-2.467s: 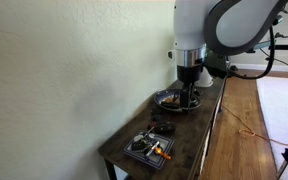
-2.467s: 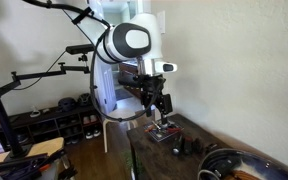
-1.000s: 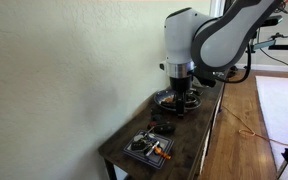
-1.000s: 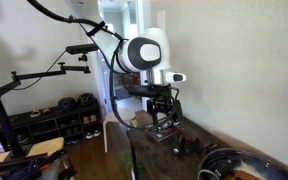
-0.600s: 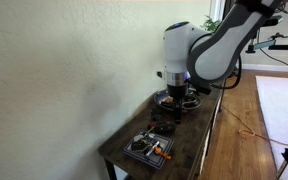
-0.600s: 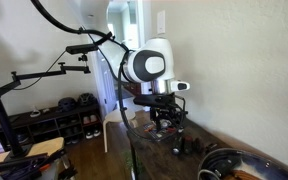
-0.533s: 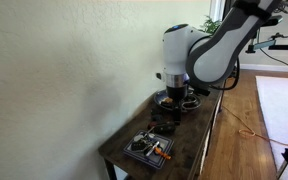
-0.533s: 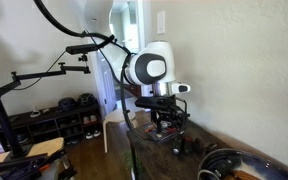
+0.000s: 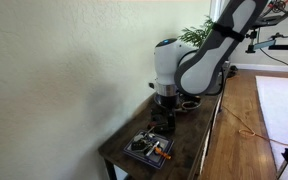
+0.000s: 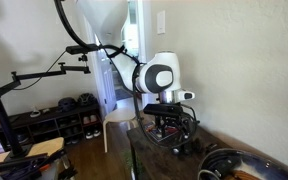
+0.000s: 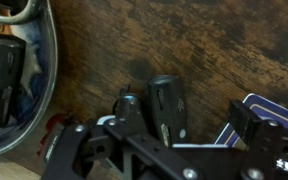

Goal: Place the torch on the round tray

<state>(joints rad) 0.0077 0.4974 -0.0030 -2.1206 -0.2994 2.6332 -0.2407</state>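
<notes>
- No lettering, label, brand, number or sign can be read in any of the views.
- The torch [image 11: 167, 105] is dark and blurred; only a small pale mark and a white dot can be made out on it.

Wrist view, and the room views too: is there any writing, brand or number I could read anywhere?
None can be read. The torch shows only a small pale mark and a white dot, and any marks on the arm or the rectangular tray are too small or blurred to tell.
</notes>
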